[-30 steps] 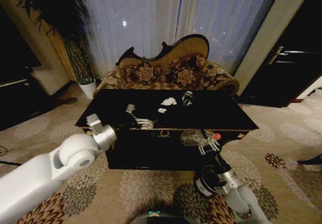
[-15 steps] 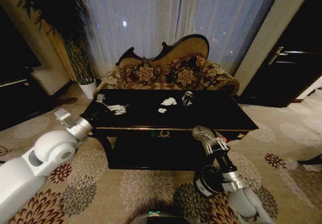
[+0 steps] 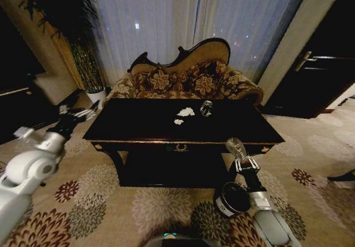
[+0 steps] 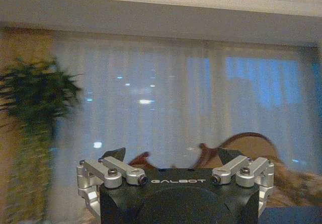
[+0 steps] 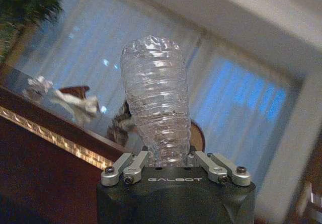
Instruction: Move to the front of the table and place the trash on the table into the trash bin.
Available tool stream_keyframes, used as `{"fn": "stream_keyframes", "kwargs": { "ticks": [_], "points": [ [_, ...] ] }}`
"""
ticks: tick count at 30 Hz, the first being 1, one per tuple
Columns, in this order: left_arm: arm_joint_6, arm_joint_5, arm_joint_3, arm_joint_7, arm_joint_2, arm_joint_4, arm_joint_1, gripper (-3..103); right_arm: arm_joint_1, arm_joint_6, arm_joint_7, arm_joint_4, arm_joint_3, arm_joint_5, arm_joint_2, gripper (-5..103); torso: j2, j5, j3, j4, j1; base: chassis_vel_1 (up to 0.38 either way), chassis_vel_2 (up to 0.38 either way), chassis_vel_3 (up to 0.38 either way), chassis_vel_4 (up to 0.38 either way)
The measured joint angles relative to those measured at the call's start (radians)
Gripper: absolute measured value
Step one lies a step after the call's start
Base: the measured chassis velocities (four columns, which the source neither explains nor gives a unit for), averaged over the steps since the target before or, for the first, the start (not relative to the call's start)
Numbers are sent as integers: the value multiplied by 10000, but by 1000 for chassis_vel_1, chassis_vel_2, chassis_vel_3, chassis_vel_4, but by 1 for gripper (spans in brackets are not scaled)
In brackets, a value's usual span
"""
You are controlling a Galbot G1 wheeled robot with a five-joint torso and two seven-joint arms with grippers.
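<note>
A: Why is the right end effector raised near the counter's front right edge?
B: It grips the clear bottle base-up, just above the trash bin. Paper wads lie far on the counter. The left end effector, fingers spread, hangs off its left end.

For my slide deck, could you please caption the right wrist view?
Right gripper holds a clear bottle upside down beside the table, paper wads on top.
</note>
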Motion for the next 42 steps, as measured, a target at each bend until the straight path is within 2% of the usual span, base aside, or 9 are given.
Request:
{"fn": "stream_keyframes", "kwargs": {
  "ticks": [8,16,20,27,29,31,34,42],
  "points": [
    [-85,-192,-1138,75,-1277,-483,1105,100,541,-267,-197,-867,-64,1757,290,25,1,2,-1,0,-1,0,0,0,0],
    [27,-95,-1057,33,-1869,-715,1085,100,1339,-269,-451,-2192,-141,2631,507,25,0,2,0,0,-1,0,0,0,0],
    [23,17,-877,31,-1936,-620,995,100,1609,-165,-567,-2825,-219,2667,565,25,1,3,0,0,0,0,0,0,0],
    [96,308,351,45,-1650,-353,436,100,2004,177,-903,-4171,-244,2764,614,25,0,2,1,-1,0,0,0,0,0],
    [189,385,952,202,-1244,-303,259,100,2165,308,-1056,-4600,-276,2800,544,25,0,2,1,-1,0,0,0,0,0],
    [215,406,1074,244,-1143,-294,220,100,2194,334,-1091,-4675,-284,2805,529,25,0,2,1,-2,0,0,0,0,0],
    [466,384,1906,505,-473,-234,-112,100,2431,585,-1443,-5152,-379,2915,405,25,0,2,1,-3,0,0,0,0,0],
    [619,396,2674,617,-118,-204,-426,100,3052,1125,-2031,-5955,-616,3190,440,25,0,4,2,0,0,0,0,0,0]
  ]
}}
